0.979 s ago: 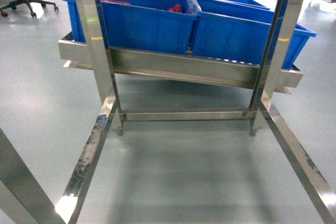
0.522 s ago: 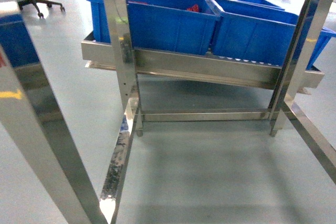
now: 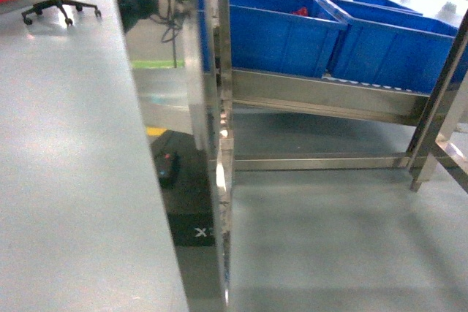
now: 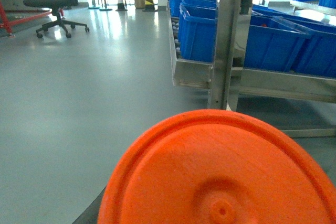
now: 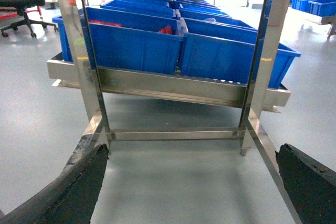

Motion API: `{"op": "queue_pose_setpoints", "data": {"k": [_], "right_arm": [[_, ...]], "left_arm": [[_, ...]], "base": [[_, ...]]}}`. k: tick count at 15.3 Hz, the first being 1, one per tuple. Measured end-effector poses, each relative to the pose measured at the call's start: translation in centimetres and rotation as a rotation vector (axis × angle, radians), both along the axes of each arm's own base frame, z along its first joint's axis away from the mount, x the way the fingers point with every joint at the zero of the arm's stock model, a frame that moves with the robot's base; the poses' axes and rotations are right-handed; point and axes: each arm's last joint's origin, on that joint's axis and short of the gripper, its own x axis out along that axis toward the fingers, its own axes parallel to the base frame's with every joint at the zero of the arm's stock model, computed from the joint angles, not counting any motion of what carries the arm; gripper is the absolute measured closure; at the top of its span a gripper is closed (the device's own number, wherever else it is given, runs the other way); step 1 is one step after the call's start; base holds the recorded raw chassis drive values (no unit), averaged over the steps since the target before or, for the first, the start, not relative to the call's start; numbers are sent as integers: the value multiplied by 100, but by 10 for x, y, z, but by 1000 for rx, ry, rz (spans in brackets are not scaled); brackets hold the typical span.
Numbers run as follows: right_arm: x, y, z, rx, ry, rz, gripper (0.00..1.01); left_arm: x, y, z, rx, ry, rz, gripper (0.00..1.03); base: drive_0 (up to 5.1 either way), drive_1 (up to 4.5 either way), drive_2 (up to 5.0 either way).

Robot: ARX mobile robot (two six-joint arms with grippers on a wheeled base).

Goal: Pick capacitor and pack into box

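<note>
**Head view swings off the rack; no box in sight yet**

Over the last second the rack (image 3: 329,96) slides from the centre of the head view toward 3 o'clock. A shiny steel upright (image 3: 219,107) now cuts through the middle, and bare grey floor (image 3: 66,180) fills everything from 7 to 10 o'clock. I read that as the base turning or travelling, not as any reach. The task is therefore at the carrying stage: the capacitor is picked and nothing is packed.

The right gripper (image 5: 194,182) is spread wide. Its dark fingers (image 5: 73,190) sit at the 7 and 5 o'clock corners of the wrist view, with only floor between them. It holds nothing and touches nothing. Beyond it, at 12 o'clock, the rack carries rows of blue bins (image 5: 131,48), some with red contents that I cannot identify.

The left gripper is partly closed on the capacitor, an orange disc (image 4: 220,171) that covers the lower half of its wrist view.

The pink box appears in none of my views.
</note>
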Motion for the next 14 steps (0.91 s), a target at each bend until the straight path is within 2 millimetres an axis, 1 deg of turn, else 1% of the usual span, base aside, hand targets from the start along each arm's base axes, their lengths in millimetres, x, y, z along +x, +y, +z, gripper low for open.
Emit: {"op": "queue_pose_setpoints", "data": {"k": [14], "right_arm": [[0, 0, 0, 0, 1, 0, 3]], "left_arm": [[0, 0, 0, 0, -4, -1, 60]], "base": [[-491, 250, 250]]}}
